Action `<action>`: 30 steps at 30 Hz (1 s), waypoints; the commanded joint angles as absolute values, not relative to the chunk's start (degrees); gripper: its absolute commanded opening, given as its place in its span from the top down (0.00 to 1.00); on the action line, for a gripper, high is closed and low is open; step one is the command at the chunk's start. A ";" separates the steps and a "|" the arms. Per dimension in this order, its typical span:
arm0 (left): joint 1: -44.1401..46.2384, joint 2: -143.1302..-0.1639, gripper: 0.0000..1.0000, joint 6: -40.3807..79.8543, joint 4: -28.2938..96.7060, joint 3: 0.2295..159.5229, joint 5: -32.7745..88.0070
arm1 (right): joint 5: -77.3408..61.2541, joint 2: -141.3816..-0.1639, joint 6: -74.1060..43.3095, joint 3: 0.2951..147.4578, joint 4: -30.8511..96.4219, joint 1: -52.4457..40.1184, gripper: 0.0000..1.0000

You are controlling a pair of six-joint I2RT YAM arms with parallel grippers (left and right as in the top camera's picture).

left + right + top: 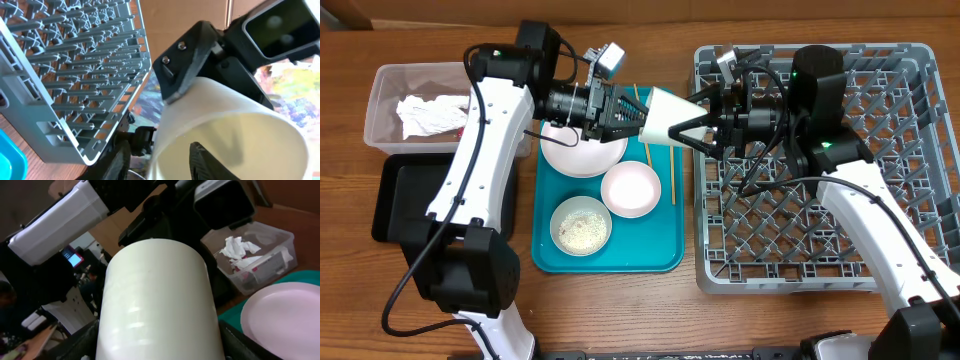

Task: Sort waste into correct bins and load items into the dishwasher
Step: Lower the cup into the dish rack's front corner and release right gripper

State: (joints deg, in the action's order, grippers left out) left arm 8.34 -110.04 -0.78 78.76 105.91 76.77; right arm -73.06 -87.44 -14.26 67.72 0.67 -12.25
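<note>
1. The cup (665, 117) is off the table, lying on its side, at upper centre of the overhead view. It spans the gap between the teal tray (545, 258) and the dish rack (890, 130).
2. The left gripper (635, 113) is on the cup's open end. In the left wrist view one finger (200, 160) sits inside the mouth and the other outside the wall, and the jaws are opening around the rim.
3. The right gripper (692, 128) is on the cup's closed end. Its two fingers flank the base and press on both sides, closed to the width of the cup.
4. On the teal tray, a pinkish plate (582, 152) lies at the top, partly under the left gripper. A white bowl (631, 189) sits at centre right and a bowl with rice (581, 226) at lower centre.
5. Two chopsticks (670, 180) lie along the tray's right side, roughly parallel to its edge.
6. The clear tub (380, 90), at upper left, holds crumpled napkins (430, 113) and a red-marked scrap.
7. The black tray (400, 195) is just below the tub, partly hidden by the left arm.
8. No dishes are visible on the part of the rack floor that shows, and the right arm covers some of it.
</note>
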 commanded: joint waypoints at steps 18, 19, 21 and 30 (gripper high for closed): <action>-3.40 -109.38 0.51 0.45 71.90 106.89 41.28 | -16.78 -70.87 -25.30 70.83 53.95 -15.42 0.41; -3.03 -109.38 0.51 0.45 71.92 106.89 38.68 | -13.69 -70.39 -27.49 70.91 56.77 -17.26 0.41; -2.13 -109.38 0.51 0.45 71.94 106.89 33.65 | -9.02 -70.02 -31.99 70.91 62.15 -21.15 0.41; 1.06 -109.38 0.51 0.43 71.77 106.89 23.51 | -1.96 -72.29 -45.10 70.89 76.95 -30.33 0.41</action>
State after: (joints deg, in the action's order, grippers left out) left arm 0.03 -110.04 0.05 72.07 105.91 29.50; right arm -6.50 -71.31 -38.74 69.69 75.59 -29.17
